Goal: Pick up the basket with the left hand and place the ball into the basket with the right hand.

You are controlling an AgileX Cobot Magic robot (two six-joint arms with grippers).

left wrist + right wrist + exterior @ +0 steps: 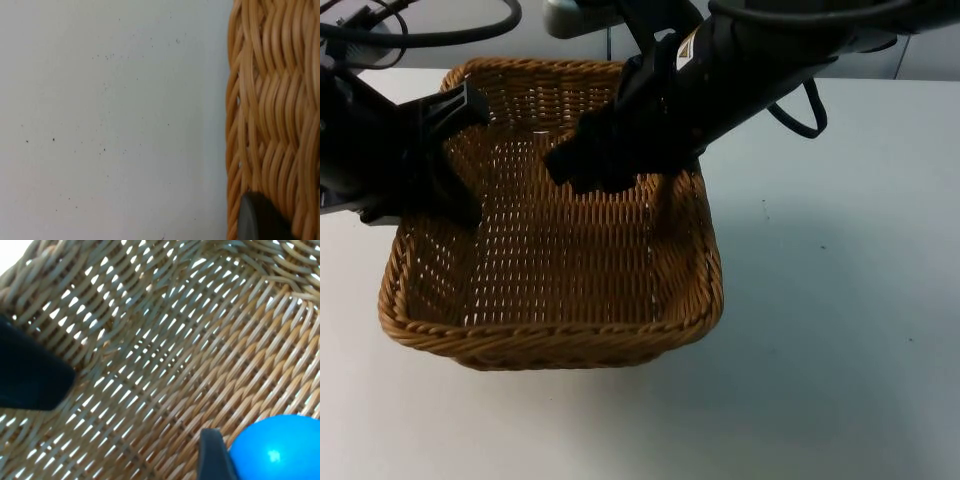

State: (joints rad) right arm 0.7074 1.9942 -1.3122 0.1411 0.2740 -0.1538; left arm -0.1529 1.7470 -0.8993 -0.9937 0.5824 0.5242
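Left gripper (455,160) clamps the wicker basket (550,340) rim; right gripper (595,160), inside, holds a glossy blue ball (277,447), partly cut off.

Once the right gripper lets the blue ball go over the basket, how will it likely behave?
The blue ball looks smooth and glossy, so it may slip easily from the right gripper. Being round, it will probably roll on the wicker basket floor. The woven walls should stop it, while the left gripper holds the rim.
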